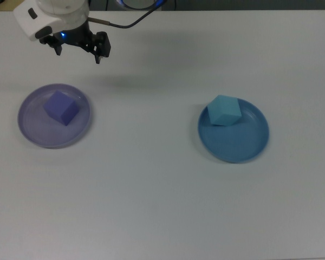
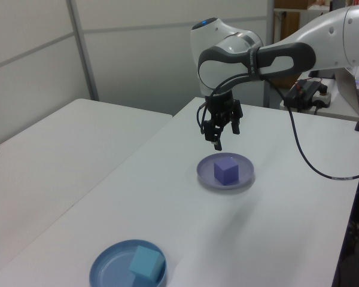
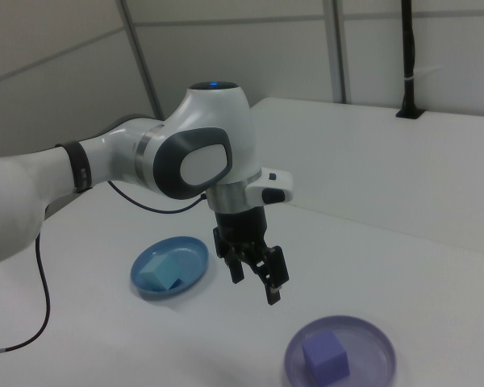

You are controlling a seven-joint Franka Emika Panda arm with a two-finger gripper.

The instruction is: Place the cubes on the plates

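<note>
Already, the purple cube (image 1: pixel 61 108) is seen resting inside the lavender plate (image 1: pixel 32 132), and the teal cube (image 1: pixel 223 110) inside the blue plate (image 1: pixel 244 146), toward its rim. The claw (image 1: pixel 77 52) is held open and empty above the white bench (image 1: pixel 151 206), beside the lavender plate. The task is judged essentially done; a careless low sweep could knock a plate, or the teal cube could be nudged off.
</note>
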